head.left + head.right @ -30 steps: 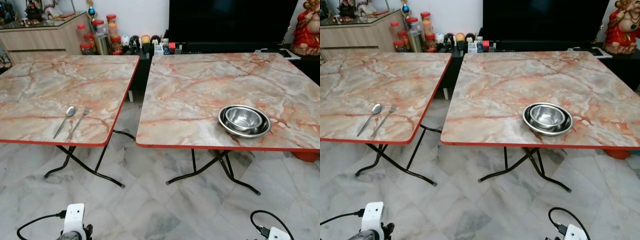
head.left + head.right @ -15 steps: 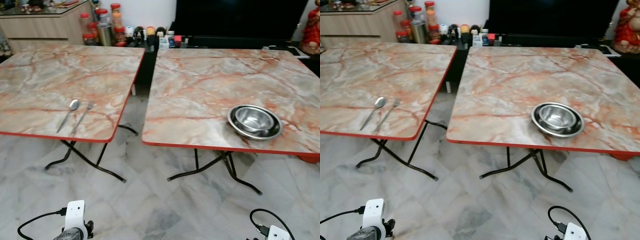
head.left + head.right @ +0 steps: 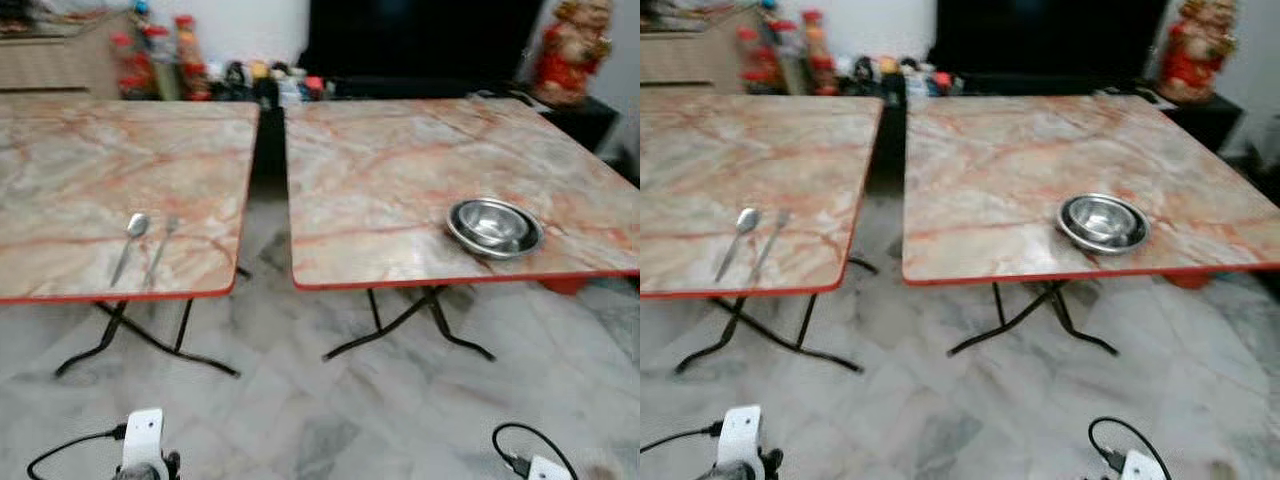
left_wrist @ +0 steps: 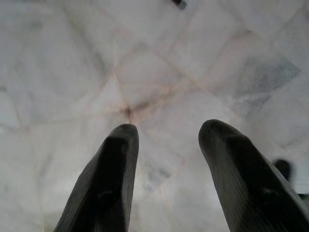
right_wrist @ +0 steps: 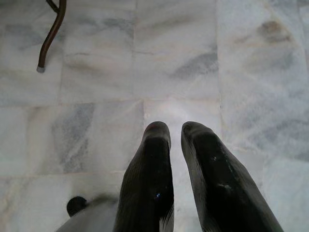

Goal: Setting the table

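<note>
A spoon (image 3: 131, 239) and a fork (image 3: 160, 249) lie side by side near the front edge of the left marble-patterned table (image 3: 70, 160). On the right table (image 3: 400, 160), near its front right, sits a steel bowl (image 3: 494, 226) nested in a wider steel dish. Both arms hang low over the tiled floor, well short of the tables. My left gripper (image 4: 169, 126) is open and holds nothing. My right gripper (image 5: 176, 126) is shut and holds nothing.
A narrow gap separates the two tables, and black folding legs (image 3: 400, 325) spread out under each. Behind them are a dark TV (image 3: 420, 40), jars (image 3: 150, 60), small items on a low cabinet, and a red figurine (image 3: 562, 50). Marble floor tiles (image 3: 320, 410) lie between me and the tables.
The head view has shifted and blurred, and the right table looks slightly farther off. The cutlery and the bowl keep their places on the tables.
</note>
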Controlling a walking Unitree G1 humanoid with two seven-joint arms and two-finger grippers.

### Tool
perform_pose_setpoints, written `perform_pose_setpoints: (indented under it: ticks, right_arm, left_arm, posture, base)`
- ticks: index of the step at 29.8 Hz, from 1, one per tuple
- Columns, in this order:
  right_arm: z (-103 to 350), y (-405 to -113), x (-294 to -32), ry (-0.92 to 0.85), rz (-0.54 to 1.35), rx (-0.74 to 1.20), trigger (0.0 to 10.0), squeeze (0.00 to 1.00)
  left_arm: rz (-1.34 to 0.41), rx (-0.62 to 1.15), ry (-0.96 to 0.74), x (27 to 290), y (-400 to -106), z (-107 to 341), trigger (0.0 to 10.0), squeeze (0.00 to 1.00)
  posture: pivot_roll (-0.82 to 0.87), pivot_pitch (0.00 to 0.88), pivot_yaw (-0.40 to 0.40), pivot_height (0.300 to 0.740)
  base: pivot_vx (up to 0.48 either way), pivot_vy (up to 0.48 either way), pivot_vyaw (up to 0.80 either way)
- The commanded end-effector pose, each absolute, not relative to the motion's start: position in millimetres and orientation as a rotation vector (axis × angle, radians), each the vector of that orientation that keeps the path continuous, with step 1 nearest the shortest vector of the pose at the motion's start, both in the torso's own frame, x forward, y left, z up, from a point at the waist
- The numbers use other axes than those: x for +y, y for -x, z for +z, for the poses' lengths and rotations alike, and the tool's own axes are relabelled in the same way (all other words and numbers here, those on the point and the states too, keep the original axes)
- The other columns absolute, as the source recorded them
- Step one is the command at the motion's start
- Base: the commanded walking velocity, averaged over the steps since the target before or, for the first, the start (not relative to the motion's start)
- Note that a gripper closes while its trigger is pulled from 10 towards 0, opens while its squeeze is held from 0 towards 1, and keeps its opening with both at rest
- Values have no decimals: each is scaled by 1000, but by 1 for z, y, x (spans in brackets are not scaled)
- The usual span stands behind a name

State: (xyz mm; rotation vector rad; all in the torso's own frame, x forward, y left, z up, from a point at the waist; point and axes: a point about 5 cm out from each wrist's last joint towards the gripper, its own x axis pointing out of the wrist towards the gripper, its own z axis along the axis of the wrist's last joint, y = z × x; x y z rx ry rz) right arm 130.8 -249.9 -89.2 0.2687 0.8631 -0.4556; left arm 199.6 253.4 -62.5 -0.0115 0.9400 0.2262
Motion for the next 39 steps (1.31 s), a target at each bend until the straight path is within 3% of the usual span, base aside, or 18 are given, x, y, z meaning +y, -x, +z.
perform_pose_setpoints:
  ticks: [1,26,31,39]
  right_arm:
    - [-88,-133,-251,-269,-459,849,10000,0]
    - [-89,-132,-248,-260,-463,847,10000,0]
    - [-89,-132,-249,-254,-466,849,10000,0]
    - [-89,-132,-249,-250,-459,851,10000,0]
  left_arm:
    - [225,950,-4,256,-197,-63,10000,0]
    - [240,957,-14,261,-190,-65,10000,0]
    - [237,968,-13,259,-185,-68,10000,0]
    - [237,984,-12,258,-173,-74,10000,0]
  posture:
    - [40,0,4,740]
    - [50,0,9,740]
    - [48,0,10,740]
    - [52,0,10,740]
  base:
    - [0,480,0]
    - [0,480,0]
    - [0,480,688]
    - [0,480,0]
